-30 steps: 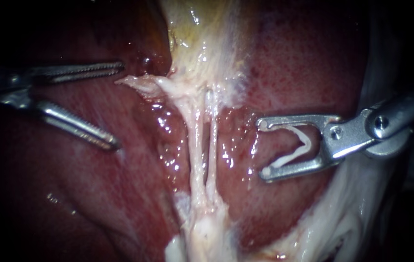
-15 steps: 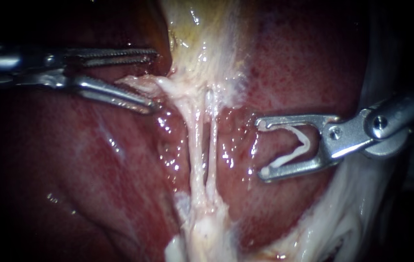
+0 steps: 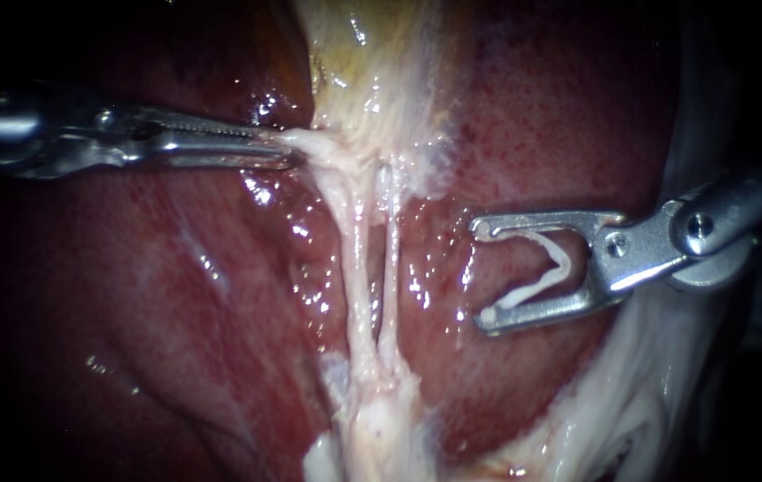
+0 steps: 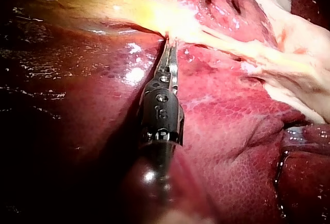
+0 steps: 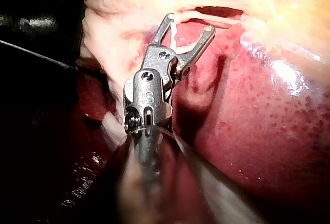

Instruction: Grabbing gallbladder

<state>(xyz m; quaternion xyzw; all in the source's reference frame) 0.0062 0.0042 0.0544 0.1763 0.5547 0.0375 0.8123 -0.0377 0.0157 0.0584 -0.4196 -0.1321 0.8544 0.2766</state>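
The left instrument [image 3: 285, 152] has its jaws clenched on the gallbladder [image 3: 372, 71] edge above two tubes [image 3: 356, 268]; the right instrument [image 3: 486, 272], jaws wide, holds one clip [image 3: 565, 261].

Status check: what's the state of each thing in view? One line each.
left instrument: shut on the gallbladder at its pale edge
right instrument: holding the clip, apart from the tubes
clip: open, on no tube
gallbladder: gripped at one edge
tubes: two, taut, bare
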